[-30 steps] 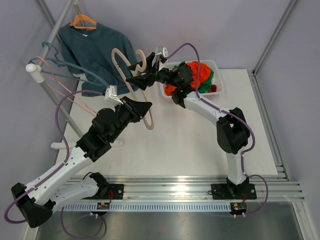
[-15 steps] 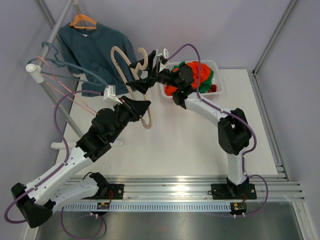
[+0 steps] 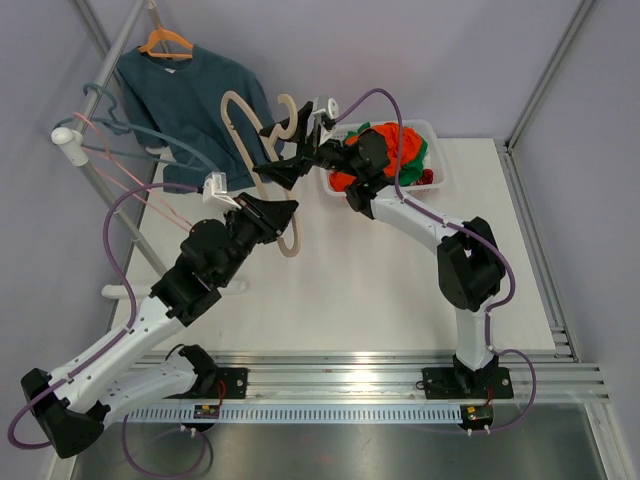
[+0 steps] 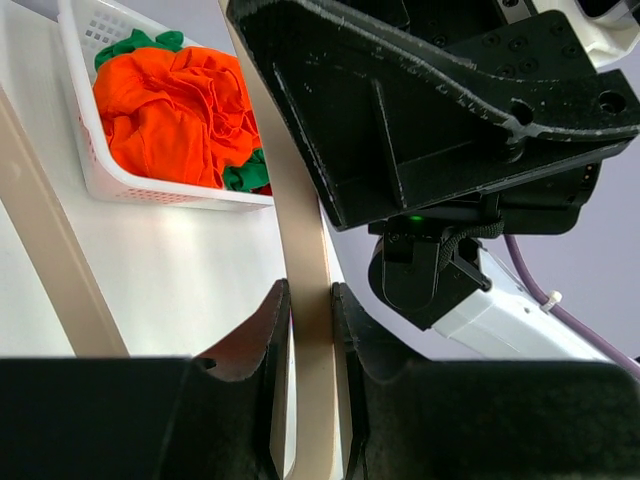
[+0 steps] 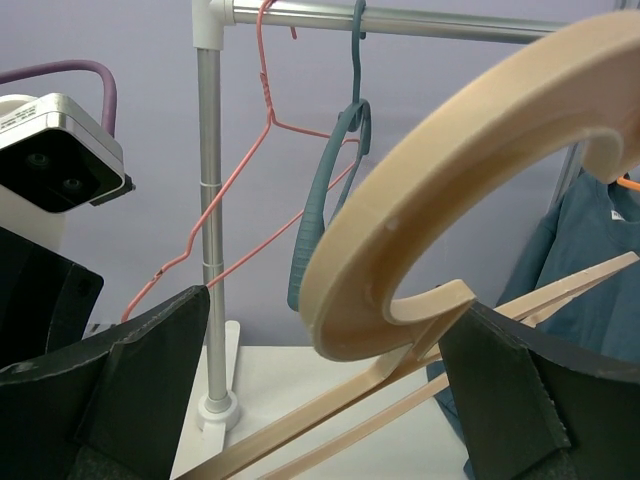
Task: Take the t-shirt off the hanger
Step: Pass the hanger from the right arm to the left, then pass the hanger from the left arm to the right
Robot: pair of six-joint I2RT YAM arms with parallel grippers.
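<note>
**First:** Two pincers are gathered at the wooden hanger (image 3: 240, 128) above the desk (image 3: 380, 290). How is it held?

**Second:** One of its bars is clamped in the left pincer (image 4: 310, 300), whose jaws are drawn narrow on it. The right pincer (image 5: 320, 400) is spread wide. The hook lies loose between its fingers, and nothing is gripped there.

**First:** Where is the t-shirt to be found?

**Second:** No cloth is seen on the wooden hanger. A teal t-shirt (image 3: 200, 100) is hung on an orange hanger (image 3: 165, 42) at the back left, on the rail (image 5: 400, 18). Orange and green garments (image 3: 390, 140) are heaped in the white basket (image 3: 437, 182). It is judged that the bare hanger is being put aside before the teal one is tackled.

**First:** What is needed for that to be done well?

**Second:** The right pincer is best closed straight on the hook, so that no finger is caught in its curve and the hanger is not twisted in the left grip. A thin bar is held, well off the hanger's middle, so a swing is to be expected. Slow travel is advised. The hook is to be kept clear of the teal t-shirt, the pink wire hanger (image 5: 268, 90) and the blue hanger (image 5: 316, 200).
</note>
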